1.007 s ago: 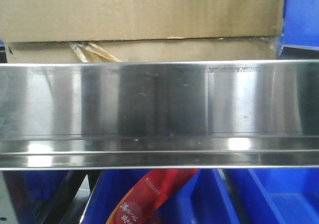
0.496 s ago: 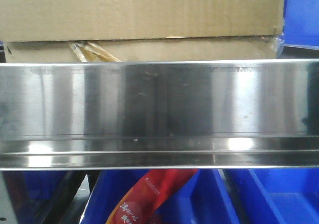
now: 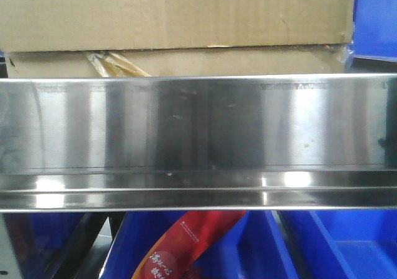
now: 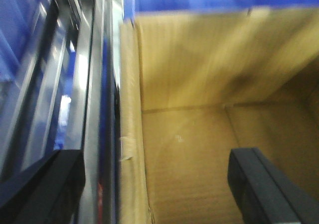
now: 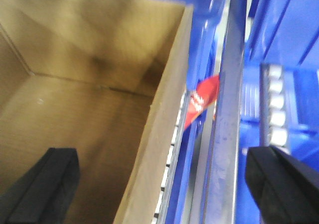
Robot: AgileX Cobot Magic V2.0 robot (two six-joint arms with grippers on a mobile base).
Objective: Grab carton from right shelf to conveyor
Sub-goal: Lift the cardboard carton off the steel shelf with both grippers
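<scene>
The brown cardboard carton (image 3: 173, 15) stands behind a steel rail in the front view. In the left wrist view I look into its open top (image 4: 209, 134). My left gripper (image 4: 154, 189) is open and straddles the carton's left wall (image 4: 130, 149), one finger outside and one inside. In the right wrist view the carton (image 5: 89, 114) is also seen from above. My right gripper (image 5: 164, 189) is open and straddles the right wall (image 5: 159, 134) the same way. Neither gripper's pads touch the wall.
A wide steel rail (image 3: 198, 142) fills the middle of the front view. Blue bins (image 3: 347, 242) and a red packet (image 3: 180, 242) lie below it. Steel shelf bars (image 5: 224, 134), rollers (image 5: 276, 109) and blue bins (image 4: 30, 45) flank the carton.
Nothing has visibly moved in the front view; only the reflections on the steel rail shift slightly.
</scene>
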